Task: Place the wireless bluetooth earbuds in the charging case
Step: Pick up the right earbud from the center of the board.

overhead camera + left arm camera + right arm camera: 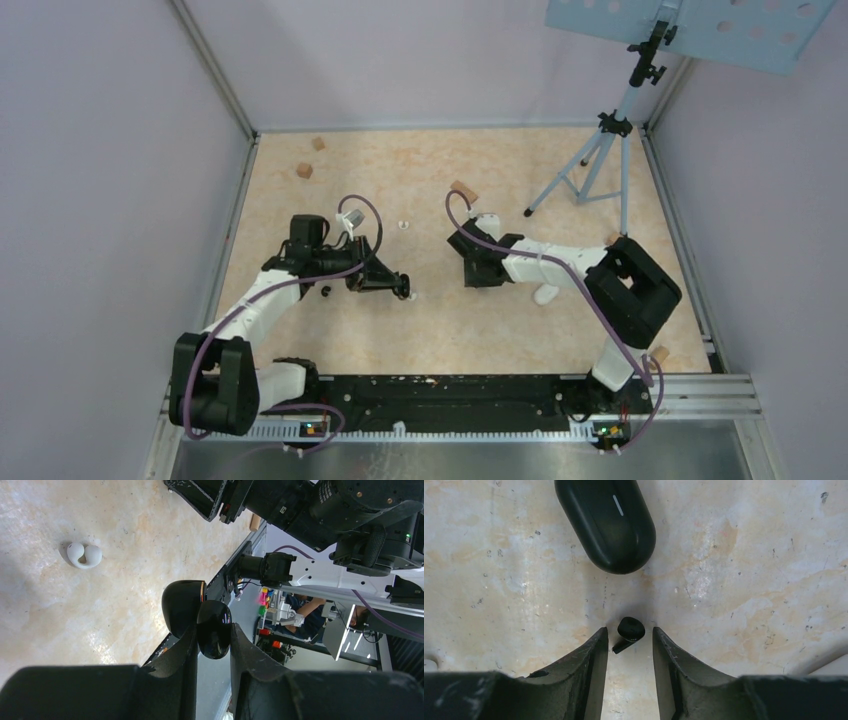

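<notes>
Right wrist: right hand [629, 631], released, straddles earbud [631, 630] (closed case [606, 522] near); left hand [213, 628] grasps open case [214, 622].

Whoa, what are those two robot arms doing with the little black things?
They are putting earbuds away. The left gripper is pinching a shiny black charging case, which looks open. The right gripper is down at the table, its fingers open on either side of a tiny black earbud, not squeezing it yet. A second black case, closed, lies just beyond that earbud. A white earbud lies on the table too.
</notes>
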Robot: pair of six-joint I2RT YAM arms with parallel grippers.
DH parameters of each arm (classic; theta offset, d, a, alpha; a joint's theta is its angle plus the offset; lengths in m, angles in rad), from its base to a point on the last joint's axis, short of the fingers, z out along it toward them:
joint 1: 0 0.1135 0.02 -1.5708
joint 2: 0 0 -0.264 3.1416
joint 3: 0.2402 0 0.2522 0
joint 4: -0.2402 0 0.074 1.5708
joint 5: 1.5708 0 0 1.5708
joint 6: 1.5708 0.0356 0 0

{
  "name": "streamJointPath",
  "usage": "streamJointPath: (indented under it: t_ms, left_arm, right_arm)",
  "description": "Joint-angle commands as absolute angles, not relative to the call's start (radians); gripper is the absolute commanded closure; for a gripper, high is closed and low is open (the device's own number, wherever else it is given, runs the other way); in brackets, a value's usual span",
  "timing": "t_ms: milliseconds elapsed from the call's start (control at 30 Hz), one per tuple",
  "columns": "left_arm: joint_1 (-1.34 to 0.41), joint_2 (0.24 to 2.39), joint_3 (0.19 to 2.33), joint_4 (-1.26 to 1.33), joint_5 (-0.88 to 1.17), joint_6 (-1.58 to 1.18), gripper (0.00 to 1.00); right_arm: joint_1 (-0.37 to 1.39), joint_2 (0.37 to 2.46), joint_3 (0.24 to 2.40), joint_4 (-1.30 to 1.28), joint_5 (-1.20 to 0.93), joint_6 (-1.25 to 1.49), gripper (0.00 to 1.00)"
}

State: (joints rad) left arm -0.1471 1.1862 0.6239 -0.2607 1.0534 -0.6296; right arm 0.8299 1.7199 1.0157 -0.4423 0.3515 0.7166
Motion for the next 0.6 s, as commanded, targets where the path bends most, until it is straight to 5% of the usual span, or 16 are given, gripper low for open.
streamJointPath:
  t_ms: [0, 567]
  left_arm:
    - [-0.153, 1.156, 0.615, -0.219, 1.065, -0.627, 1.0]
    - [-0.153, 1.136, 0.606, -0.205, 1.059, -0.642, 1.0]
  right_arm:
    - [0.85, 1.706, 1.058, -0.473, 0.41, 0.726, 0.62]
    - [0.859, 1.793, 1.074, -0.413, 0.397, 0.825, 0.76]
